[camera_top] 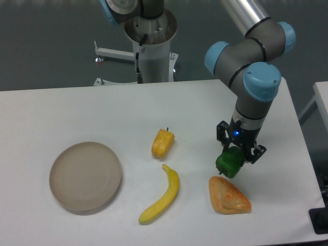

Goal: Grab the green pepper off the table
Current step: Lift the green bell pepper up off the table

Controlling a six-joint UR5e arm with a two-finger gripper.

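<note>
While scanning from left: round beige plate (85, 177) on the table (61, 113); yellow pepper (162, 143) mid-table, banana (162, 196) just below it. Right of those, pastry (228, 196). Above pastry, gripper (237, 157), jaws clamped on green pepper (229, 162), apparently raised off the tabletop.
</note>
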